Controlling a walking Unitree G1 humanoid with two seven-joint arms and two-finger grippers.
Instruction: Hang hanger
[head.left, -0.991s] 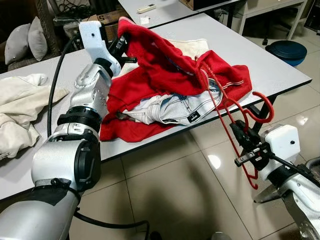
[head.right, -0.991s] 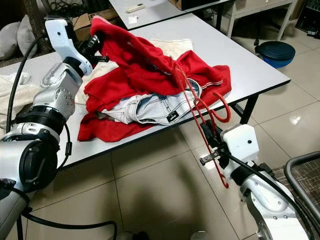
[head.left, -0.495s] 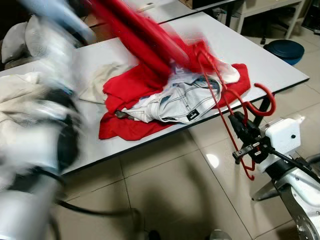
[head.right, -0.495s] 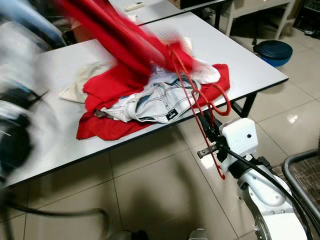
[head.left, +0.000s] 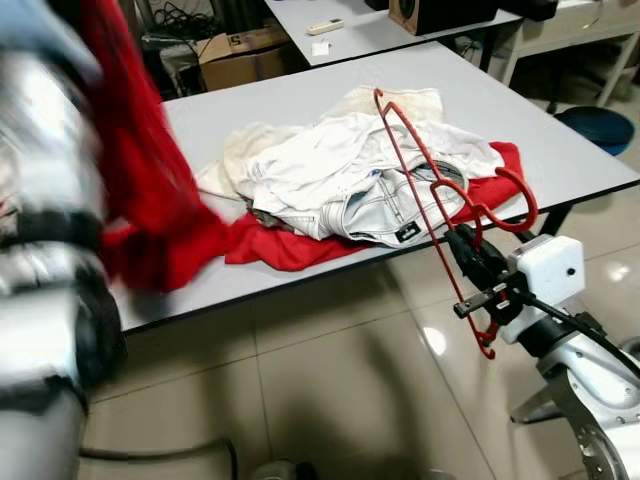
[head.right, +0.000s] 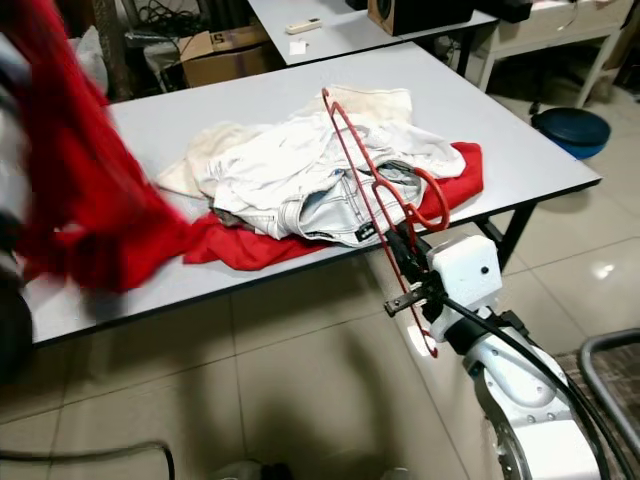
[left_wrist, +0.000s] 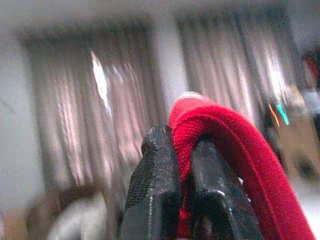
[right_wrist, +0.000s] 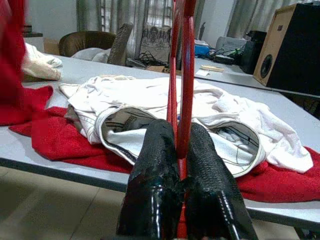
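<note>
Your left gripper (left_wrist: 172, 200) has yanked part of the red shirt (head.left: 140, 200) up off the desk (head.left: 300, 90), squeezing it, far left. Your right gripper (head.left: 470, 262) pinches the hanger (head.left: 430, 190), lower right. Shirt's not ready for hanging.

red hanger (head.left: 430, 175), red garment (head.left: 150, 200), white jeans (head.left: 370, 185)

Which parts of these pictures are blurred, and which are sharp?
Both eye views: the left arm and the red garment it lifts smear with motion; the table, red hanger and right hand are sharp. Left wrist view: soft background, fairly sharp fingers and red cloth. Right wrist view: crisp.
</note>
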